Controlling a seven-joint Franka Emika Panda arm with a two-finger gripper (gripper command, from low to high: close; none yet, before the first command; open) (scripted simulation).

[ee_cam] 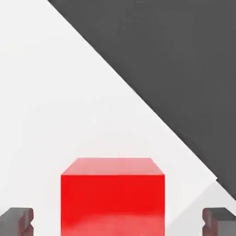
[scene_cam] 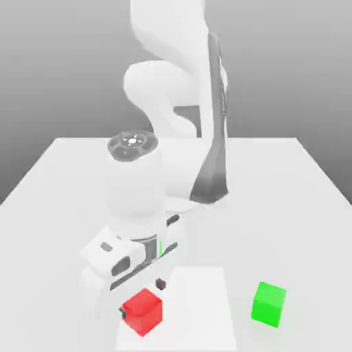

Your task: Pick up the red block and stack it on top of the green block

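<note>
The red block (scene_cam: 143,311), lower left of the exterior view, sits between the gripper (scene_cam: 142,298) fingers (gaps either side, not yet gripped).

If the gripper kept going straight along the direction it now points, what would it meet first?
Most likely the red block: in the hand view it sits between the two fingertips, with a gap at each side. The gripper points down at it on the table.

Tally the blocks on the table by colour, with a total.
Red block: 1
Green block: 1
Total: 2
</note>
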